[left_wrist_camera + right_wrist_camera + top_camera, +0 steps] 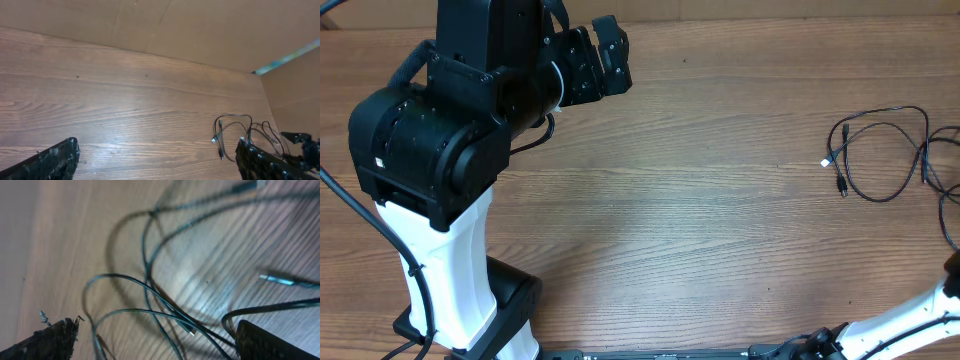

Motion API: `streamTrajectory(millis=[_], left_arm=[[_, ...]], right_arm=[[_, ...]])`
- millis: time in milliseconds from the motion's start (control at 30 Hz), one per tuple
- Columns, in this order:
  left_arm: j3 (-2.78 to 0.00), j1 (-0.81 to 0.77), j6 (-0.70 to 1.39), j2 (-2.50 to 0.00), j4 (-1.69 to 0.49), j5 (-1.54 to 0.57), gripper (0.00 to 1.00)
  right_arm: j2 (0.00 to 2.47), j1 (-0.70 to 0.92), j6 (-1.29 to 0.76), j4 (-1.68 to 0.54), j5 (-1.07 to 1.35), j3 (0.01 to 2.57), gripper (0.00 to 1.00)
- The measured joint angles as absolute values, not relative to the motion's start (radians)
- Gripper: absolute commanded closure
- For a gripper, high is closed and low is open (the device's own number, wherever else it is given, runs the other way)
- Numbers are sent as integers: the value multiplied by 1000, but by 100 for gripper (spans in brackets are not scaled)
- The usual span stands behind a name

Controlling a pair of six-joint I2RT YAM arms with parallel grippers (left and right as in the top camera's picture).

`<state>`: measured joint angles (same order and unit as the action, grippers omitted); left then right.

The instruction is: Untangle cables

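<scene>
The cables (924, 148) are thin black cords lying in loose loops at the table's far right, with a silvery plug end (826, 161) pointing left. They also show in the left wrist view (219, 131). My left gripper (608, 55) is open and empty, held high over the back left of the table, far from the cords. My right gripper (155, 342) is open directly over the blurred, crossing strands (150, 287). Several cords run between its fingers, and none is pinched. In the overhead view only the right arm's white link (910, 320) shows.
The wooden table (670, 200) is walled by brown cardboard at the back (200, 30) and right side. The left arm's large black and white base (430, 200) fills the left part of the overhead view.
</scene>
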<state>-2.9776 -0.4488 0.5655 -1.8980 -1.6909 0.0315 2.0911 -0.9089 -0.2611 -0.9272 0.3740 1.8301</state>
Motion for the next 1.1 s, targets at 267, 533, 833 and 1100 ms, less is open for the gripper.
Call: streamTrajectory(millis=[267, 533, 833, 1100], left_arm=[[-2978, -449, 566, -1898, -1691, 31, 0], [-2978, -449, 566, -1898, -1691, 31, 1], [-2978, -449, 566, -1898, -1691, 31, 1], [-2978, -449, 566, -1898, -1691, 31, 1]], right_arm=[[1823, -899, -260, -883, 359, 1829, 0], [1723, -785, -155, -920, 522, 1830, 0], [1727, -398, 73, -1105, 624, 1829, 0], [1728, -85, 133, -1120, 575, 1829, 0]])
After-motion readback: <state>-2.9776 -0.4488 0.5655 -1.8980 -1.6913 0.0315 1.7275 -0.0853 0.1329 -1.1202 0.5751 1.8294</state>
